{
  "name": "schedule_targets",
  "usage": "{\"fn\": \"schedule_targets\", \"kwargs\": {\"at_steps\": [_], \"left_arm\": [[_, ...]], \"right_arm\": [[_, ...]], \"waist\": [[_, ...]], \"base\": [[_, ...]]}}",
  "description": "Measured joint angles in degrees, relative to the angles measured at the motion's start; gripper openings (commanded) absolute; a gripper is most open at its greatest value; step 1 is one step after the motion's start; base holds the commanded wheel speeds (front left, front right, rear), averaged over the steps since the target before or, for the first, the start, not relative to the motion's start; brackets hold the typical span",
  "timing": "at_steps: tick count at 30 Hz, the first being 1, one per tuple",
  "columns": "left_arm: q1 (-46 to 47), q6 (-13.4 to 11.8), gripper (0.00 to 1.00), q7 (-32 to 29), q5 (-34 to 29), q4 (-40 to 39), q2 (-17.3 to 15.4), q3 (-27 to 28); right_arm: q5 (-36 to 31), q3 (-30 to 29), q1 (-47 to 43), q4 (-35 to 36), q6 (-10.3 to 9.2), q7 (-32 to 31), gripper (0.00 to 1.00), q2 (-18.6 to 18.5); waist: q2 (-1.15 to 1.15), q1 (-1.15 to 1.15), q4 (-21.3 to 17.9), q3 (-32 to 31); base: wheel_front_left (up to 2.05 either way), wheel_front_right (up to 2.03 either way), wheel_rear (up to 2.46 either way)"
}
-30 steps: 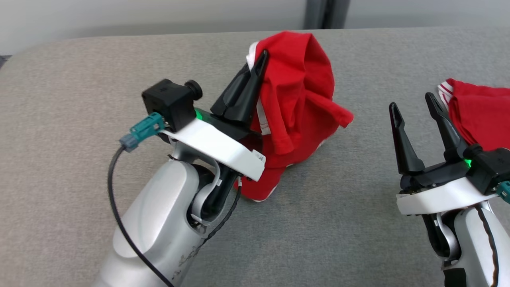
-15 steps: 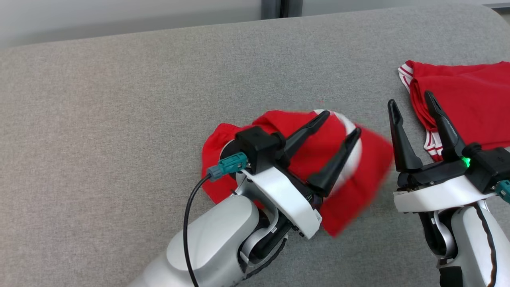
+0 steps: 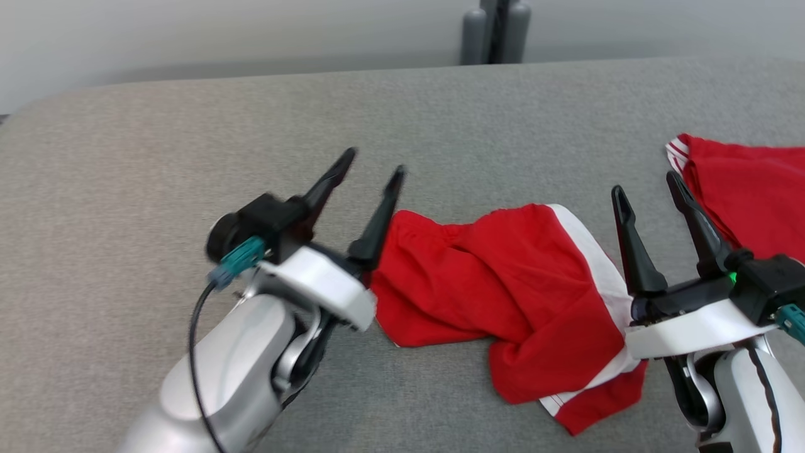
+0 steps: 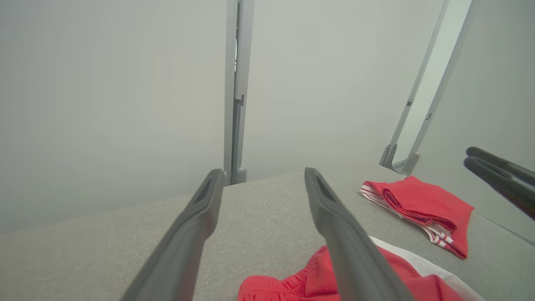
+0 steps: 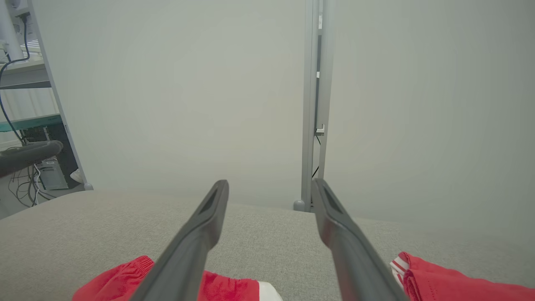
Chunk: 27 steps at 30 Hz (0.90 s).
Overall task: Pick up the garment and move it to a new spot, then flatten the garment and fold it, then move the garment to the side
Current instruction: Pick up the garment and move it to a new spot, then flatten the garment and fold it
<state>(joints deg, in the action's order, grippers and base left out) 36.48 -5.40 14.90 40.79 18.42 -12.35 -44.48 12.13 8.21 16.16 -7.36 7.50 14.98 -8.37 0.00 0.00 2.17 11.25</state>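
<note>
My left gripper [image 3: 373, 163] stands wide open with nothing between its fingers. In the head view its right finger crosses the left edge of the garment [image 3: 503, 283], and I cannot tell whether it touches the cloth. My right gripper [image 3: 644, 184] is spread just as wide, also empty, and sits over the garment's right end. The garment, red with a white stripe, lies rumpled on the grey bench [image 3: 188, 157] between the two grippers. A second garment [image 3: 748, 189], also red, lies folded farther right, apart from the first.

The left wrist view gives me the second garment's stacked striped edges side-on and a grey post [image 4: 236, 83] rising behind the bench. The right wrist view adds a shelf [image 5: 25, 104] with cables at its left edge.

A second ago the left gripper was clamped on the garment, holding it bunched up above the bench. It has since let go, and the cloth now lies spread out. The right gripper has kept its wide spread. The head camera has shifted as well.
</note>
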Motion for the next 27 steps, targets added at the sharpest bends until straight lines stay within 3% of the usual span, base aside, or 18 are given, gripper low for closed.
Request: {"fn": "schedule_targets", "kwargs": {"at_steps": [9,19,27], "left_arm": [[-16.19,-0.2,1.0,0.08,-8.47,-6.1,-3.39,12.47],[-24.43,3.65,1.0,0.09,-14.16,-7.36,3.72,20.94],[-24.85,7.23,1.0,0.08,-18.13,-5.58,6.55,24.04]], "right_arm": [[0.45,-0.2,-2.91,-3.71,0.0,-0.32,1.0,-0.9],[-2.01,-9.42,-2.98,-10.38,0.0,-7.73,1.0,0.11],[-0.2,-11.32,0.87,-19.27,0.0,-15.3,1.0,-1.86]], "waist": [[0.0,0.0,5.06,-3.22],[0.0,0.0,10.91,-4.26],[0.0,0.0,13.83,-2.8]], "base": [[0.0,0.0,0.0],[0.0,0.0,0.0],[0.0,0.0,0.0]]}}
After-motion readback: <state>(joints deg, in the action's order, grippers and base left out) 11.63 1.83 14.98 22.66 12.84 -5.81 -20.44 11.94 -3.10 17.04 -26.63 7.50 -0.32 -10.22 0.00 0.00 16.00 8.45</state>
